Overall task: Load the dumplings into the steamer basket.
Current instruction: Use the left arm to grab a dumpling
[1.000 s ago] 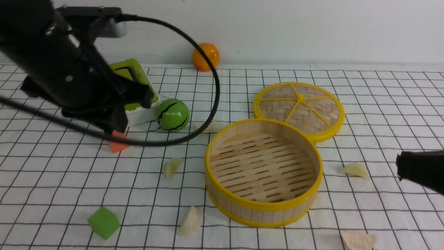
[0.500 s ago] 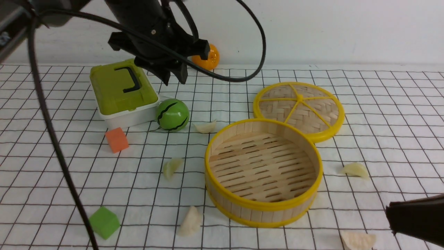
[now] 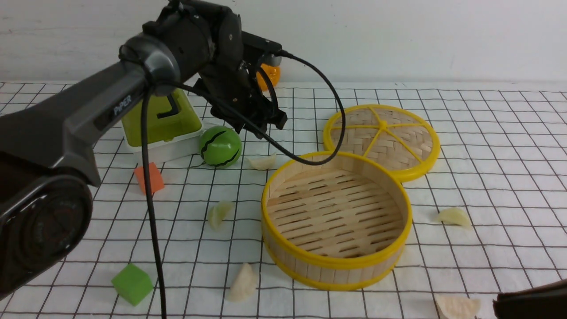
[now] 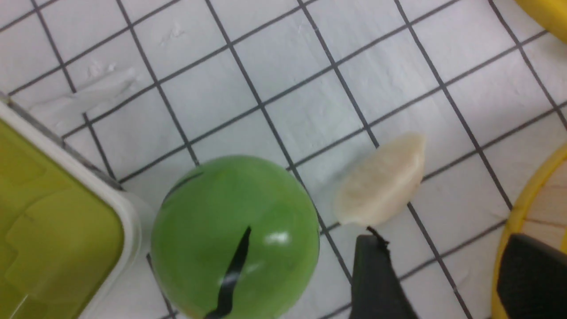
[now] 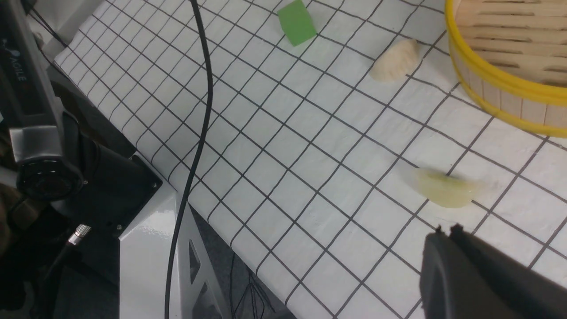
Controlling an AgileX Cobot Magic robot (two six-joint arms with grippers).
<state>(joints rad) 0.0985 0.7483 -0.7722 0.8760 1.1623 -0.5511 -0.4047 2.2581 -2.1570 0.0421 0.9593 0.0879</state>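
Reaching forward past the green box (image 3: 150, 128), the left arm holds the left claw (image 4: 445, 248) above the desk (image 3: 487, 133), jaws apart, gripping nothing. Below it, one dumpling (image 3: 263, 162) lies between the striped ball (image 3: 220, 146) and the steamer basket (image 3: 336, 261), with little room on either side. Other dumplings (image 3: 220, 213) lie on open desk outside the basket. The right claw (image 5: 445, 234), jaws together, hangs well above the desk's near edge.

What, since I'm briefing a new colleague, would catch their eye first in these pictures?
The wide steamer basket sits empty mid-cloth, with pale dumplings scattered around it, none inside. The big black left arm reaches in from the left, its tool open over one dumpling beside the green striped ball.
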